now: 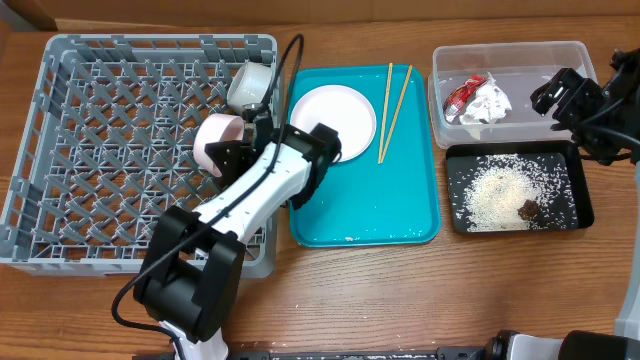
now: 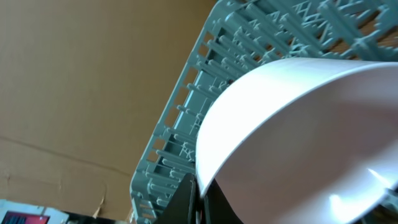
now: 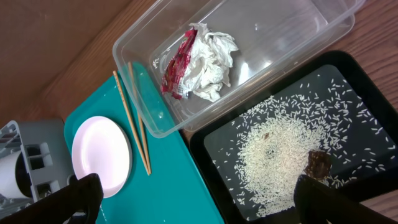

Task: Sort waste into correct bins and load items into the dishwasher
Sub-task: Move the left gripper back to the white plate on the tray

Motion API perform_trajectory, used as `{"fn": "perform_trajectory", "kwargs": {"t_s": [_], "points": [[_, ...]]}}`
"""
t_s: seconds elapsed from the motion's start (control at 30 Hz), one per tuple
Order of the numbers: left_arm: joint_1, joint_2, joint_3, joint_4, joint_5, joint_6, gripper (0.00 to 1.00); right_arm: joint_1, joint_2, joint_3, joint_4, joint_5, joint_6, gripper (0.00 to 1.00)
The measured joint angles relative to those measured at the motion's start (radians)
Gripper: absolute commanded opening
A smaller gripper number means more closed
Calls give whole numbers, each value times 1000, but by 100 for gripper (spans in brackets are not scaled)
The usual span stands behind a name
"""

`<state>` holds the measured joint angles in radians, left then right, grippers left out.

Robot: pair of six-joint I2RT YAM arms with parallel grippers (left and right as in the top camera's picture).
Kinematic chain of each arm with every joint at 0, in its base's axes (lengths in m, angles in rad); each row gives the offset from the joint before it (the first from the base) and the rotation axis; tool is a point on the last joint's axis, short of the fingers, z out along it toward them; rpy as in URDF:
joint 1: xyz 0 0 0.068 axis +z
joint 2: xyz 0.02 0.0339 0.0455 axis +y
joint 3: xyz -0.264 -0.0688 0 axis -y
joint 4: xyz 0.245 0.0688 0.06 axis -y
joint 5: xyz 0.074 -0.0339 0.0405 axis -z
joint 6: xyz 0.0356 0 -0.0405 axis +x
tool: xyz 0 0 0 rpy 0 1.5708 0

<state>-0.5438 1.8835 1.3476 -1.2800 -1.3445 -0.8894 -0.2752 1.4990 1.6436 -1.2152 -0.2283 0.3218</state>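
My left gripper [image 1: 235,152] is shut on the rim of a white bowl [image 1: 214,134], held tilted over the right side of the grey dish rack [image 1: 90,150]. In the left wrist view the bowl [image 2: 298,137] fills the lower right of the frame, its rim pinched between the fingers [image 2: 200,198]. A small white cup [image 1: 248,85] lies in the rack. The white plate [image 1: 335,115] and chopsticks [image 1: 393,98] lie on the teal tray. The red-and-white wrapper [image 1: 477,99] is in the clear tub [image 1: 510,55]. Rice [image 1: 497,192] and a brown lump [image 1: 528,209] are in the black tray [image 1: 580,200]. My right gripper [image 1: 560,95] is open and empty above the tub's right end.
The teal tray [image 1: 365,215] sits between the rack and the bins, with a few stray grains near its front edge. The left arm stretches from the table's front across the rack's right corner. The right wrist view shows the tub [image 3: 286,37], black tray [image 3: 373,93] and plate [image 3: 101,155].
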Motion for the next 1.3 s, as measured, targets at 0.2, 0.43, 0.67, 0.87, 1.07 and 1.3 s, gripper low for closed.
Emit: {"fn": "perform_trajectory", "kwargs": {"t_s": [0.2,0.43,0.67,0.87,1.07,1.3], "points": [[-55,0,-1,-2,52,55,22,0,0,0,0,0,0,100],[-85,0,-2,2,269,197,50,0,0,0,0,0,0,100],[-85,0,24,-14,416,293,69,0,0,0,0,0,0,100],[-85,0,228,-49,542,407,84,0,0,0,0,0,0,100],[-85,2,504,56,763,485,67,0,0,0,0,0,-1,100],[-85,2,502,270,978,299,61,0,0,0,0,0,0,100]]}}
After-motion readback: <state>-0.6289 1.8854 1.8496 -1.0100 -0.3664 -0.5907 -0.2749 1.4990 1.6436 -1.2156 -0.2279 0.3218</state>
